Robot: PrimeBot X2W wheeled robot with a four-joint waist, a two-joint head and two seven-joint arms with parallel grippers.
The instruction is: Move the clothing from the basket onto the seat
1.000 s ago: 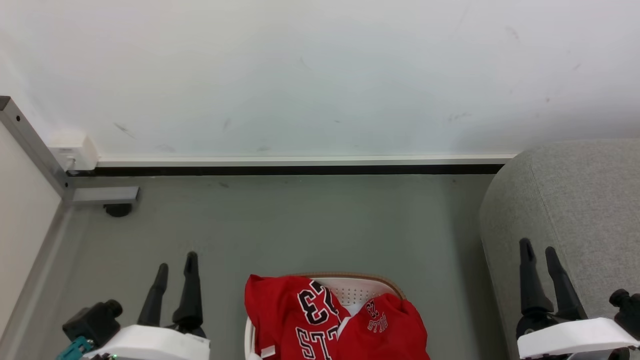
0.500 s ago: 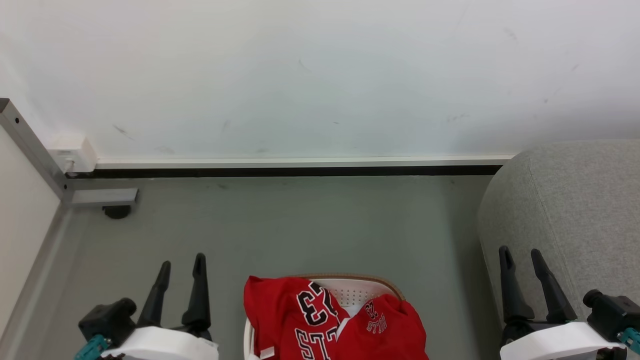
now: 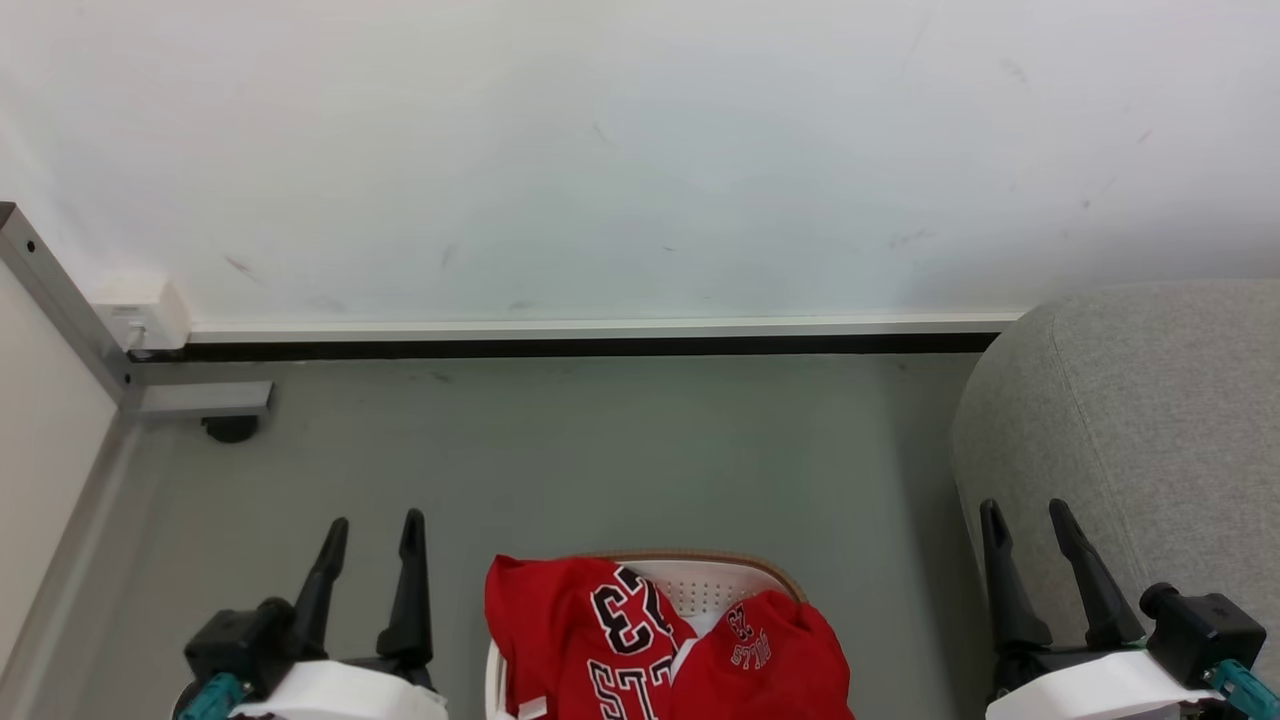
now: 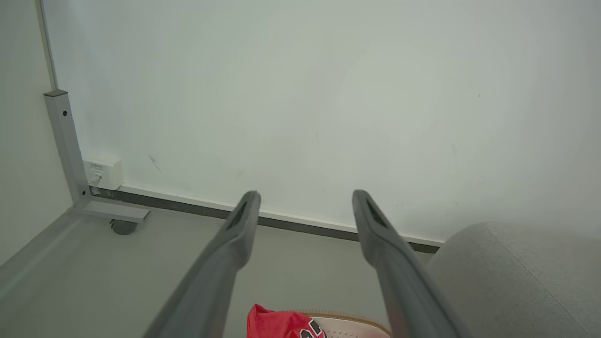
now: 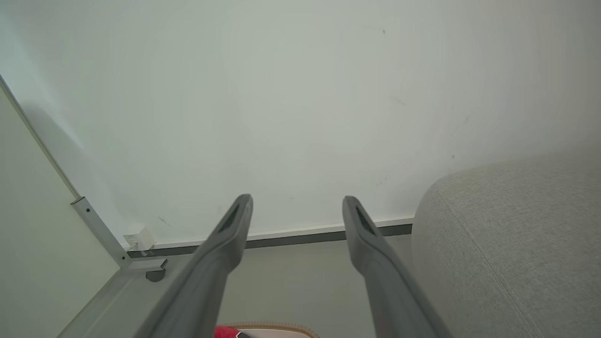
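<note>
A faintly scuffed white wall [image 3: 640, 150] meets the grey-green floor [image 3: 600, 450] along a white skirting strip [image 3: 600, 327] with a black band [image 3: 560, 347] beneath. At the floor's far left corner a grey metal post [image 3: 60, 300] slants up beside a pale panel [image 3: 40, 450]. Its flat foot [image 3: 205, 398] sits over a dark caster [image 3: 230, 429], below a small white socket box [image 3: 140, 310].

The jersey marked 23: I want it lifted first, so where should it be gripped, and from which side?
Likely the jersey at its raised far-left corner, from above with the open left gripper on that side. The cloth humps up there over the basket rim, offering a fold to pinch.
</note>
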